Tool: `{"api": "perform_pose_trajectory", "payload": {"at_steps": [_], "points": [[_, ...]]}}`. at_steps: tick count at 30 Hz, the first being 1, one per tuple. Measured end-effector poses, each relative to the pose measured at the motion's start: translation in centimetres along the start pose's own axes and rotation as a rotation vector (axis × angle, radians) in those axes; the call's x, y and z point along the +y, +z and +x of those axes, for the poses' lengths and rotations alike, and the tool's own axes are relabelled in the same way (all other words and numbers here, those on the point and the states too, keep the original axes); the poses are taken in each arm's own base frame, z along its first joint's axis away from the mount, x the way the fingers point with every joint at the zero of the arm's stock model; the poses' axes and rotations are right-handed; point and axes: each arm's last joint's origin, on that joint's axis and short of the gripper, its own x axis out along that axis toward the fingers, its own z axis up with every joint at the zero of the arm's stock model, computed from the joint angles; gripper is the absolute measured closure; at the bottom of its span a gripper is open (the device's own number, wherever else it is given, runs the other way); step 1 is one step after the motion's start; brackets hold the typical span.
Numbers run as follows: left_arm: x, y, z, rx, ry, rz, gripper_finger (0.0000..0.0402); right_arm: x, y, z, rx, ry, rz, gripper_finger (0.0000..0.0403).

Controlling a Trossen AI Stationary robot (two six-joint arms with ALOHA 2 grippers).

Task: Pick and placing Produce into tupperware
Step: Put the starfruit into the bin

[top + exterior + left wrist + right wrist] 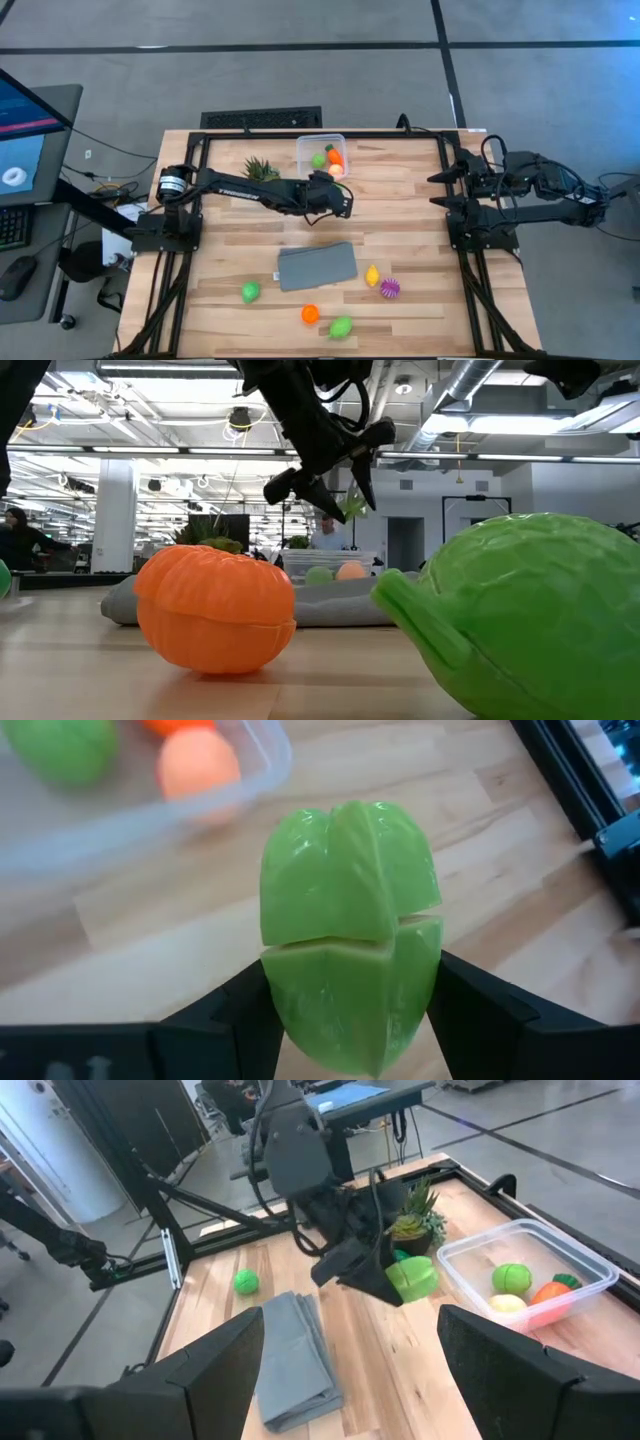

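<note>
My left gripper (pixel 340 198) hovers above the table just near of the tupperware (pixel 320 155), shut on a ridged green toy fruit (pixel 350 920). The clear tub holds a green (pixel 60 745), an orange and a peach piece (pixel 198 765). More produce lies on the near part of the table: a green piece (pixel 250 291), an orange pumpkin (pixel 310 314), another green piece (pixel 341 327), a yellow one (pixel 372 276) and the spiky purple one (pixel 390 288). My right gripper (pixel 440 190) waits open at the table's right edge. My left gripper pinches the green fruit between its two fingers (pixel 235 1015), which sit on opposite sides of its lower half (pixel 285 990). The fingers slant down from the table's left. The fruit (pixel 413 1277) is lifted clear of the table and sticks out past the fingertips.
A spiky green potted plant (pixel 261 168) stands just left of the tub, close to the left arm. A folded grey cloth (pixel 317 265) lies flat at the table's middle. Black frame rails (pixel 455 150) border the table. People show in the room behind.
</note>
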Motion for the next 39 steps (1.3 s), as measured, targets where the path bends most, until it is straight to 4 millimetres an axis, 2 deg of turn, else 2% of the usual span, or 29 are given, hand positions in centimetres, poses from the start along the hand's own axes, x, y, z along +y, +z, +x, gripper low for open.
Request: {"api": "perform_pose_trajectory", "payload": {"at_steps": [4,13,25,32,39], "points": [[0.3,1.5,0.0,-0.009,0.028,0.051,0.0200,0.0,0.0,0.0,0.000,0.000,0.001,0.0081],[2.3,6.0,0.7,-0.033,0.116,0.106,0.0200,0.0,-0.1,0.0,0.005,-0.002,0.018,0.0081],[6.6,11.1,2.3,0.002,0.143,0.064,0.0200,-0.1,-0.2,0.0,0.015,-0.033,0.034,0.0081],[8.7,13.0,2.7,0.019,0.145,0.033,0.0200,-0.1,-0.2,0.0,0.012,-0.037,0.037,0.0081],[9.6,13.8,2.9,0.029,0.151,0.038,0.0200,-0.3,-0.1,0.0,-0.005,-0.092,0.046,0.0081]]}}
